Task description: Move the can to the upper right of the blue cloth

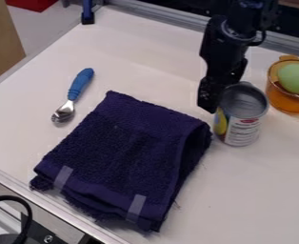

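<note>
Remotely, on the camera view, I have the tool (217, 97) at the upper left side of the tin can (244, 125), which stands upright on the tabletop (260, 190) beside the upper right corner of the navy terry towel (130, 138). Grasping or released, I cannot tell. Placement looks nearly done; I should seat the base flat, free it gently, then rise straight, avoiding the amber cup (283, 101).
</note>
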Controlling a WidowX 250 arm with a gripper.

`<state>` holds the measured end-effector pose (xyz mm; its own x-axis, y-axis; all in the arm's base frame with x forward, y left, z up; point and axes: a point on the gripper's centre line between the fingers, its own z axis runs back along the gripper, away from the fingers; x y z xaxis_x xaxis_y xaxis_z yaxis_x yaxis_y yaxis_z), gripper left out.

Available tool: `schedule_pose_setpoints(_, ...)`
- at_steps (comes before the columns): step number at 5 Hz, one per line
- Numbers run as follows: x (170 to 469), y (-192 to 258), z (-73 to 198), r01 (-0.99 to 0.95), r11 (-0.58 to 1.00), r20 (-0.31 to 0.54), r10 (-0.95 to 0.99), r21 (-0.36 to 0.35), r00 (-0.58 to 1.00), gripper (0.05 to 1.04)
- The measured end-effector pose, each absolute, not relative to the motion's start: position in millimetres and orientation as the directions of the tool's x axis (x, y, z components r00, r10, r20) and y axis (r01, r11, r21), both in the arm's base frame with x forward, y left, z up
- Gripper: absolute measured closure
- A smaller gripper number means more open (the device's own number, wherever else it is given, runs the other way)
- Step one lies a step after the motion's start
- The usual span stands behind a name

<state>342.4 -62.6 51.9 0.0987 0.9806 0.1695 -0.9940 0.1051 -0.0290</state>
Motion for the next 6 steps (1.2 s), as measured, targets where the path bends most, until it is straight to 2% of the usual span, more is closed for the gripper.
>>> schedule_pose_setpoints(2,349.5,-80.6,48.8,-0.993,0.116,0.185,0.977,-0.036,0.108,0.083)
schedule_pose_setpoints(4,353.7,-78.0,42.9,-0.991,0.125,0.190,0.975,-0.038,0.116,0.084)
schedule_pose_setpoints(5,340.1,-65.9,55.1,-0.985,0.168,0.174,0.972,-0.048,0.157,0.084)
schedule_pose_setpoints(6,329.9,-49.9,69.3,-0.970,0.229,0.210,0.955,-0.087,0.207,0.083)
